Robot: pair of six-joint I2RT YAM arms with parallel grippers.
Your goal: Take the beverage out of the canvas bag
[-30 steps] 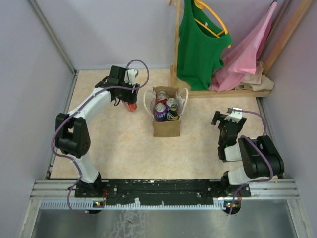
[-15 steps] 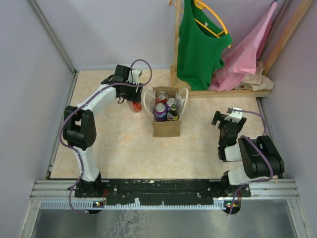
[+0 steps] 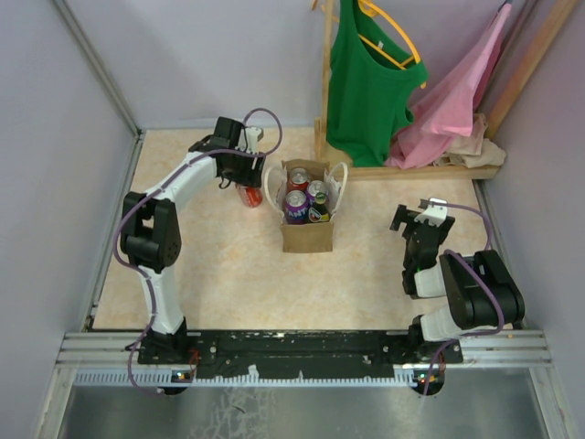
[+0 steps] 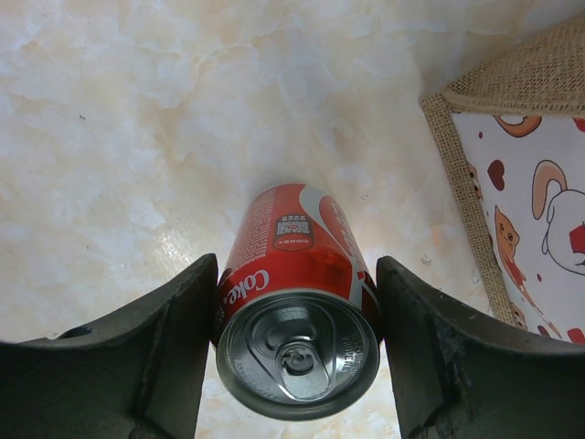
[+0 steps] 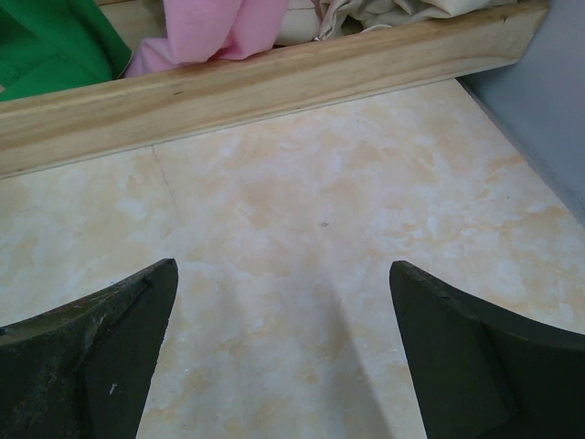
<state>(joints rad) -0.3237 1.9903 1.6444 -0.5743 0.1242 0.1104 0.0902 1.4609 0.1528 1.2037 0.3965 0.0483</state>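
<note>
1. Since a second ago, the left gripper [image 4: 297, 267] has slid a little toward the bag [image 3: 307, 236], taking the red can [image 4: 297, 302] with it. The left arm's elbow has drawn in from the left edge of the table [image 3: 228, 274].
2. That gripper is partly open, with one finger pressed against each side of the red can. The can is tilted, and its pull-tab top faces the wrist camera.
3. The red can is outside the bag, just beside the bag's left side, toward the far left part of the table. I cannot tell whether its base touches the table.
4. The bag stands upright near the middle of the table with its mouth open. Three cans [image 3: 295, 207] are still inside it.
5. The right gripper [image 5: 281, 267] has not moved. It is spread wide with nothing between its fingers, near the right edge and well apart from the bag.
6. A wooden rail [image 5: 274, 82] runs along the far right corner, with a green shirt [image 3: 366, 82] and a pink cloth [image 3: 457, 101] hanging above it.
</note>
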